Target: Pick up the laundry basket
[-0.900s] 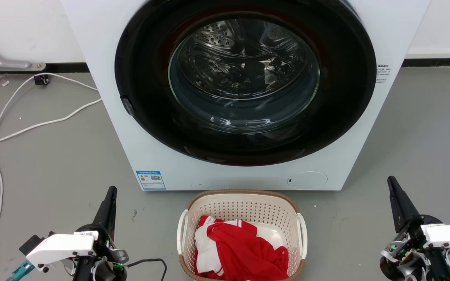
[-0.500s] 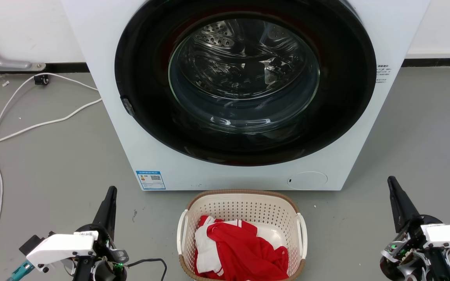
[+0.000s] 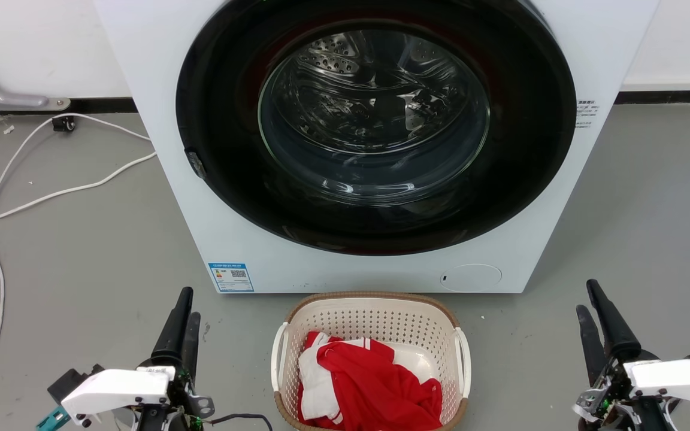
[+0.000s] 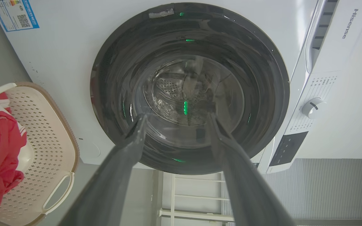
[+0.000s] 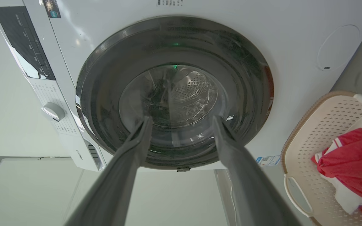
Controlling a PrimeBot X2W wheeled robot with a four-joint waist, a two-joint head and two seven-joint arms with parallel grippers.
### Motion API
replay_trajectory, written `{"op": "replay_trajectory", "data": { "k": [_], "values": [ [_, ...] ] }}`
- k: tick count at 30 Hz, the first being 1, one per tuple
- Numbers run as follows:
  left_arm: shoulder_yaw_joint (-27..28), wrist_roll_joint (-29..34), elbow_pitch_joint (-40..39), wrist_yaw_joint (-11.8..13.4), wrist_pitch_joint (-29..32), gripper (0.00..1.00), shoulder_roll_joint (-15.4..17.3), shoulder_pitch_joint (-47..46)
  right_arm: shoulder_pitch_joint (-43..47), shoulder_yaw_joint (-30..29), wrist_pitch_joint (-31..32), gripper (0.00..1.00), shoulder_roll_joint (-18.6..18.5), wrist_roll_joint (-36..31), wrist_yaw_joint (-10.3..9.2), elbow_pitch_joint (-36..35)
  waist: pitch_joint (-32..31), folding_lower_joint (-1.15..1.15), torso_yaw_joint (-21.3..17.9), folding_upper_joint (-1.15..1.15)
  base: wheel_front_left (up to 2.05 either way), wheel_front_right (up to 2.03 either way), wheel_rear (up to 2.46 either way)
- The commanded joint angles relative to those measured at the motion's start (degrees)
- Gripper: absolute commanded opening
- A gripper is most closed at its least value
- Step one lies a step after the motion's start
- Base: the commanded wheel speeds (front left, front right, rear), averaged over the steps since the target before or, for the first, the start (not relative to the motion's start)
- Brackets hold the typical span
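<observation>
The laundry basket [image 3: 375, 318] is a cream perforated oval with a brown rim, standing on the grey floor right in front of the washer. A red and white garment [image 3: 369, 383] lies inside it. White handles sit on its left [image 3: 278, 356] and right [image 3: 463, 358] sides. My left gripper [image 3: 187, 308] is open, on the basket's left and well apart from it. My right gripper [image 3: 588, 299] is open too, farther off on the right. Both point up at the washer. In the left wrist view the left gripper [image 4: 178, 115] has the basket [image 4: 53, 141] at its left. In the right wrist view the right gripper [image 5: 182, 118] has the basket [image 5: 325, 125] at its right.
A white front-loading washer [image 3: 159, 120] with its round dark door [image 3: 375, 131] shut stands directly behind the basket. A white cable [image 3: 51, 193] trails over the floor at the left. Bare grey floor lies on both sides of the basket.
Both grippers have shifted inward toward the basket and a little lower in the head view, and have opened so that both fingers of each now show. The basket has not moved.
</observation>
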Motion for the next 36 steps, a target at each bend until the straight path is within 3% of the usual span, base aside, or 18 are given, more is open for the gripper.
{"op": "replay_trajectory", "data": {
  "k": [1,16,36],
  "values": [
    [-0.6,1.8,-1.7,0.0,-0.8,1.0,0.5,-1.4,-1.0,0.5,-0.7,1.0,-0.6,-2.5,0.03,-1.1,0.0,0.0,0.0,0.0,0.0,0.0,0.0],
    [-3.2,21.3,-4.5,0.0,-4.4,1.0,0.2,-1.2,0.1,0.0,-4.3,1.0,0.0,-28.1,0.05,-3.9,-0.4,0.0,0.1,0.0,0.0,0.0,0.0],
    [-4.6,42.0,-5.4,1.2,-8.2,1.0,0.1,-1.7,0.8,1.4,-6.1,1.0,0.1,-48.1,0.07,-7.5,-0.6,0.0,0.3,0.0,0.0,0.0,0.0]
  ]
}}
